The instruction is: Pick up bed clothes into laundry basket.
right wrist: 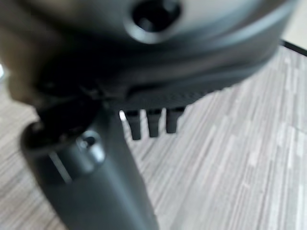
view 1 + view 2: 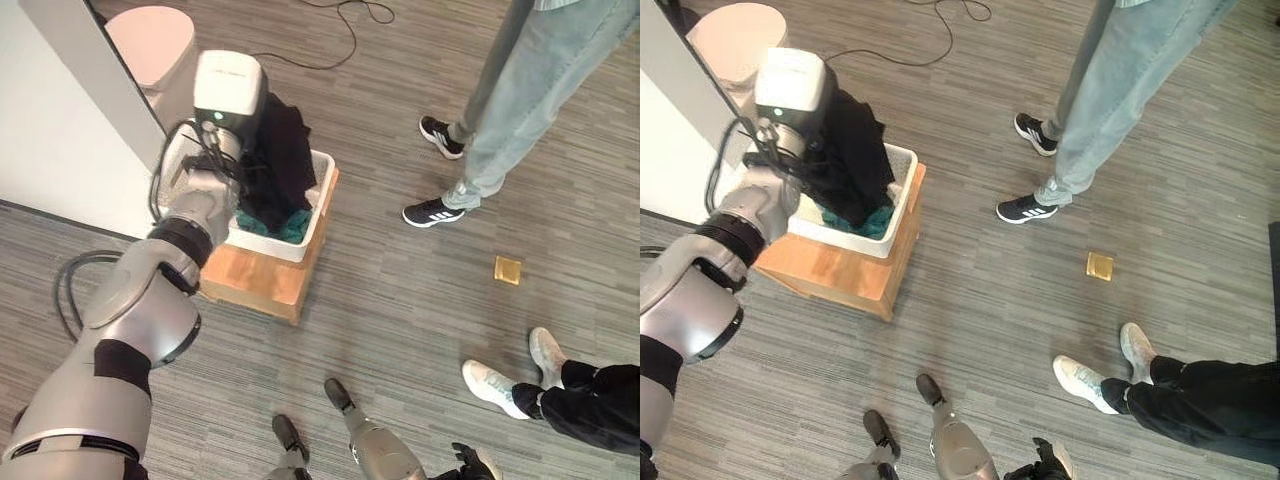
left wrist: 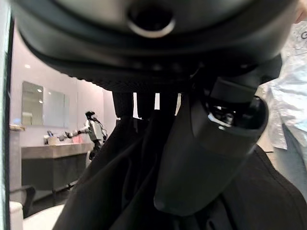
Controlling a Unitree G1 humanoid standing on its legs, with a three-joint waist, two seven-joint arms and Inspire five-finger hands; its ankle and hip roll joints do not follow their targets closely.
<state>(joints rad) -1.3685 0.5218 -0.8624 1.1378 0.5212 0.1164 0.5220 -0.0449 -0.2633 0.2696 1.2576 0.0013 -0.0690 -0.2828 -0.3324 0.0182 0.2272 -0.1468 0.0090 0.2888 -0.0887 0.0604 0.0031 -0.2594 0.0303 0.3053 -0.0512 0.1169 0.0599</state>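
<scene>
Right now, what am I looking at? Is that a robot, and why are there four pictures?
Yes, it is a robot that stands on two legs and has two silver arms with dark hands. Two pictures come from cameras in its head, looking down at the floor. The other two come from little cameras on its wrists, so each looks along its own hand from very close.

The left hand reaches over a white laundry basket that sits on a wooden block. Its fingers and thumb are closed on a black piece of clothing, which hangs down into the basket. Something teal already lies inside.

The right hand hangs low over the striped floor, holding nothing, fingers relaxed.

People stand nearby; you can see their legs and shoes. A small yellow square lies on the floor.
</scene>
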